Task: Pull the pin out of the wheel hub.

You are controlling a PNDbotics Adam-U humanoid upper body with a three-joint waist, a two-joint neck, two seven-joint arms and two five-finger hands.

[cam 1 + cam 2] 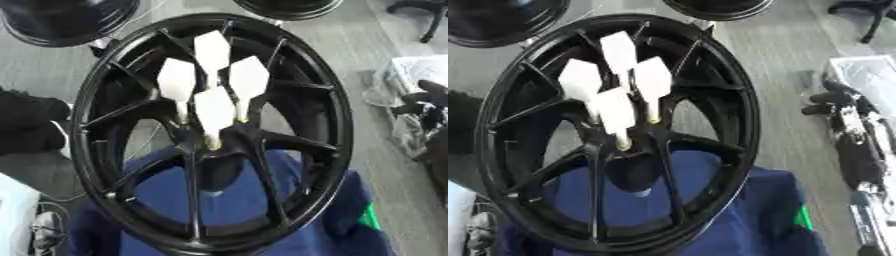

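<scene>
A black spoked wheel stands tilted on a blue cloth and fills most of both views. Several white pins with thick block-shaped heads stick out of its hub: one at the top, one on the left, one on the right, and the nearest in the middle. My right hand hangs dark at the right edge over the grey floor, well clear of the wheel, with its black and silver arm running down below it. No hand touches a pin.
The blue cloth covers the support under the wheel. Two more black wheels lie at the top. A black shape sits at the left edge. A clear plastic bag lies at the right.
</scene>
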